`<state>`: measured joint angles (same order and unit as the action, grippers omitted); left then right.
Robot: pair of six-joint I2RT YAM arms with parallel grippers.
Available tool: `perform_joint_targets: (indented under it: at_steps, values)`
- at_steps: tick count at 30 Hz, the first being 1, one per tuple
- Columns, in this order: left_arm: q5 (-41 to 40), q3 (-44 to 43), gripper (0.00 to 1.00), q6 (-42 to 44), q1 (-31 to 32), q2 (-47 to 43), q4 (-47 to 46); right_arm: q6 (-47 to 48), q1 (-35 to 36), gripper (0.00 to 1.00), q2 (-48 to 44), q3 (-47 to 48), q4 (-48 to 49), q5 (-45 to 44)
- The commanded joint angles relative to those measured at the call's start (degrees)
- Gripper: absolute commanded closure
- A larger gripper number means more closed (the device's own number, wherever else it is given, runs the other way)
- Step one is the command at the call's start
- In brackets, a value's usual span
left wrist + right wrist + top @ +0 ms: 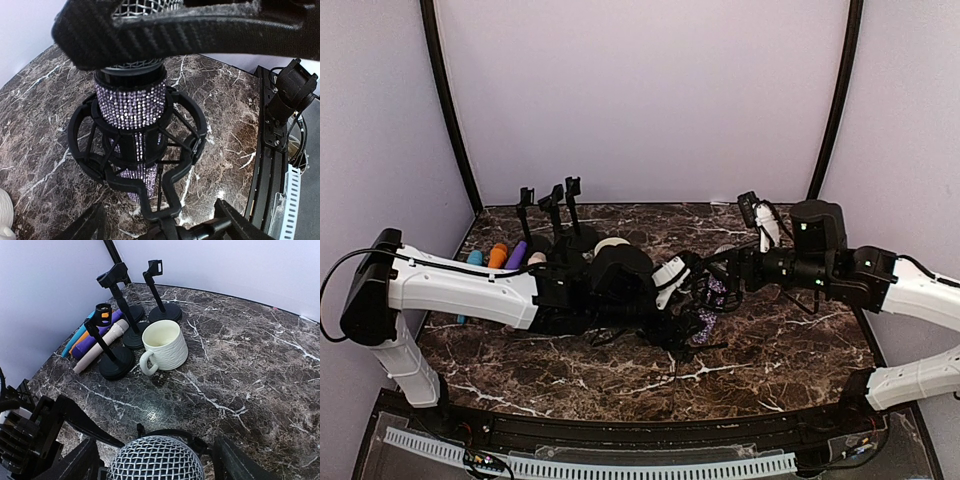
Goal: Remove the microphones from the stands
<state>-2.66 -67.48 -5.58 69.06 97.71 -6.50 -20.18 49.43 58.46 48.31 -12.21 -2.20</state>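
A microphone (131, 102) with a purple rhinestone body and a silver mesh head (155, 460) stands upright in a black ring-shaped shock-mount stand (186, 125) at the table's middle (708, 318). My left gripper (162, 227) is open. Its fingers (239, 224) stand wide apart on either side of the stand's lower neck, without touching it. My right gripper (155, 465) is open and straddles the mesh head, with a small gap at each finger (235, 465). One right finger crosses in front of the head in the left wrist view (200, 30).
A white ribbed mug (165, 345) stands behind the microphone. Three empty black stands (116, 362) stand at the back left. Several coloured microphones (95, 332) lie beside them near the left wall. A black rail (272, 165) runs along the table's near edge.
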Motion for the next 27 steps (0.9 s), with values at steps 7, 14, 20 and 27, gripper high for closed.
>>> perform_joint_targets:
  at_steps: [7, 14, 20, 27]
  values:
    - [0.1, -0.6, 0.43, -2.1, 0.2, -0.9, -2.9, 0.1, 1.3, 0.33, 0.8, -0.5, 2.2, -2.7]
    - [0.4, 0.1, 0.65, -2.2, 0.2, -1.0, -2.6, 0.1, 1.6, 0.66, 0.5, -0.1, 2.3, -2.4]
    - [0.1, 0.8, 0.81, -1.8, 0.2, -1.2, -1.8, 0.4, 1.7, 0.83, -3.2, 1.7, 3.0, -2.3]
    - [-0.1, 1.4, 0.89, -0.9, 0.2, -1.3, 0.2, 1.4, 1.7, 0.86, -4.6, 6.8, 3.2, -0.2]
